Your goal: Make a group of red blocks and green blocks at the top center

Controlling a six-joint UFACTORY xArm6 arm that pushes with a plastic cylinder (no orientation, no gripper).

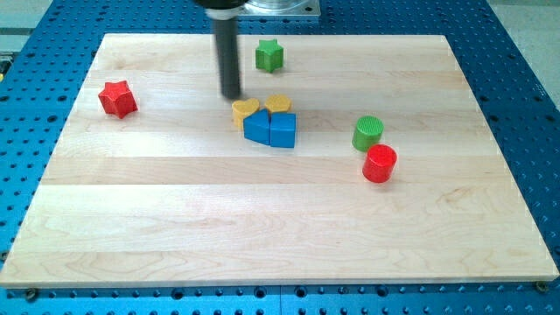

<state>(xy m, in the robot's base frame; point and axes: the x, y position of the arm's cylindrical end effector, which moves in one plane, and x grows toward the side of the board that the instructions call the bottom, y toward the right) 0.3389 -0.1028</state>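
A green star block (269, 55) sits near the view's top centre of the wooden board (175, 210). A red star block (116, 98) lies at the view's left. A green cylinder (368, 133) stands at the right, with a red cylinder (380, 164) touching it just below. My tip (231, 95) is at the end of the dark rod, left of and below the green star, just above and left of the yellow blocks.
Two yellow blocks (246, 109) (278, 104), one a heart and the other a hexagon, sit side by side in the middle. Two blue blocks (258, 127) (283, 130) touch them from below. The board lies on a blue perforated table (525, 105).
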